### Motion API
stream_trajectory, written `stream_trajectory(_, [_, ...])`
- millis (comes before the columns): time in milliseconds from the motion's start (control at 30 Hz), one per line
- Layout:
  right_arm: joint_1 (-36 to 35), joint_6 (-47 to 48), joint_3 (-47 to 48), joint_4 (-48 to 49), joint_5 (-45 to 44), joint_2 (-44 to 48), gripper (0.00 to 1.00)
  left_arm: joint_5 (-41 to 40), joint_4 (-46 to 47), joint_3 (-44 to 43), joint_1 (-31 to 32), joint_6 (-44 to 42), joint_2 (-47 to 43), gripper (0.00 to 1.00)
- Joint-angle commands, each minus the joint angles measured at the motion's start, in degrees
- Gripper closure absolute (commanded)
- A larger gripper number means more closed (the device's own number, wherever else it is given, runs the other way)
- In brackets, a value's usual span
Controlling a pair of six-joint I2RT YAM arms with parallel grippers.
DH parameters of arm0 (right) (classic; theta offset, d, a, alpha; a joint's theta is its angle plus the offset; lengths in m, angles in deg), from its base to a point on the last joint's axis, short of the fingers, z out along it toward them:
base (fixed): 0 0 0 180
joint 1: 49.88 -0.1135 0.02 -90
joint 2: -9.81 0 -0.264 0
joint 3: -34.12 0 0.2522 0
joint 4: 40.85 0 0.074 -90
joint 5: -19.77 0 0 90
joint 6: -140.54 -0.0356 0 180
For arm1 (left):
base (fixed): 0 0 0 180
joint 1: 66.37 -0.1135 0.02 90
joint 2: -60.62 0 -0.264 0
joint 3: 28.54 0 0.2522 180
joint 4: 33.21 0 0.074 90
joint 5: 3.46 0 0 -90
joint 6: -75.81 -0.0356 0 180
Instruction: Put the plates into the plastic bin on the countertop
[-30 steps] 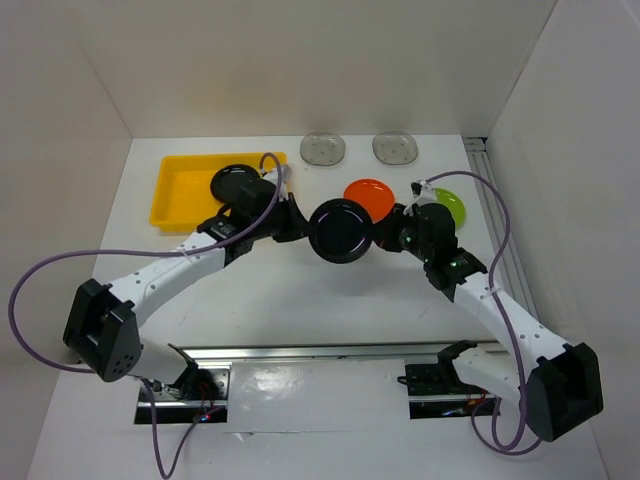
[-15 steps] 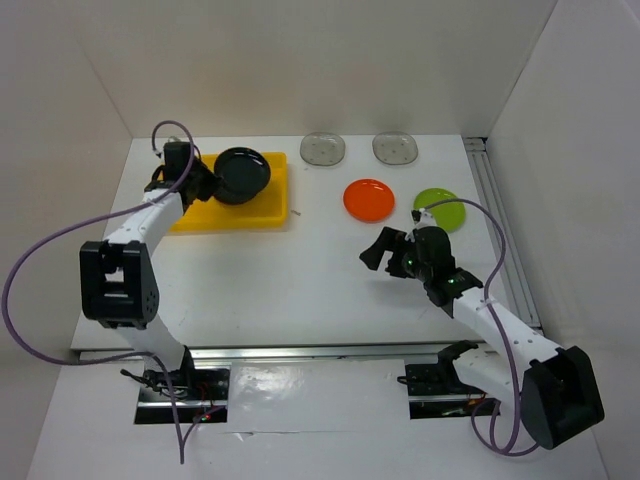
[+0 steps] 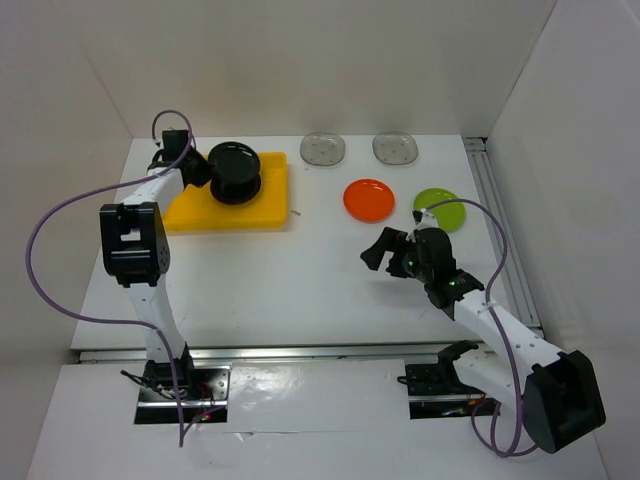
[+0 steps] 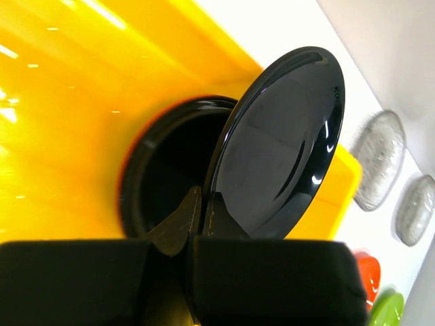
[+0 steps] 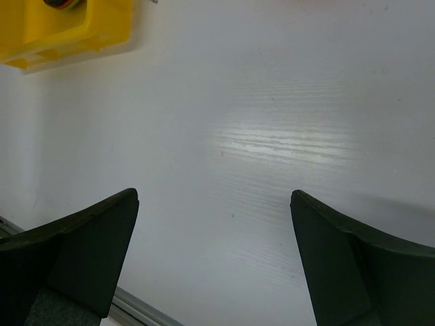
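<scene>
One glossy black plate (image 4: 279,149) gripped by left claw (image 4: 202,206), seemingly tilted; right claw (image 5: 214,200) splayed.

We see a glossy, mirror-smooth black plate (image 4: 282,146), a shiny yellow plastic bin (image 4: 61,129), and a smooth, faintly grained white worktop (image 5: 272,102).

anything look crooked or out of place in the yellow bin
Only the black plate in the left gripper: it stands tilted on edge over the yellow bin, above a second black plate lying in it. Nothing looks spilled or broken.
</scene>
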Motion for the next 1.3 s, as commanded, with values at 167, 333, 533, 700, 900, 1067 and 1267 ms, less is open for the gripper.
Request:
stream_trajectory(167, [-0.35,-1.42,-0.09,4.32,-1.82,-1.8,0.0,1.01,-0.84,0.43,-2.3,0.8,-1.06,0.9])
stream_trajectory(333, [0.88,-0.81,1.15,3.71,-5.25,-5.04,0.0,1.02,-0.86,3.57,-2.3,2.03,-2.9,0.68])
stream_trajectory(533, [4.39,-1.33,2.46,6.08,-3.41,-8.9,0.0,3.73,-0.85,6.83,-2.83,3.08,-5.97,0.47])
stream_trajectory(700, [6.5,-0.81,4.22,8.62,-4.01,-14.0,0.0,4.44,-0.24,10.79,-2.83,4.48,-8.7,0.22])
stream_trajectory(900, [12.22,-3.96,5.71,18.99,-0.85,-27.61,0.0,2.95,-3.38,14.75,-0.28,4.57,-18.44,0.0])
stream_trajectory(1067, [12.92,-4.5,14.32,21.73,-3.05,-40.61,0.0,3.66,-5.33,24.14,2.09,5.72,-31.35,0.0])
stream_trajectory(1267, [14.51,-6.07,25.21,20.51,-3.58,-52.23,0.07,-1.35,-7.71,34.33,12.52,3.53,-48.73,0.0])
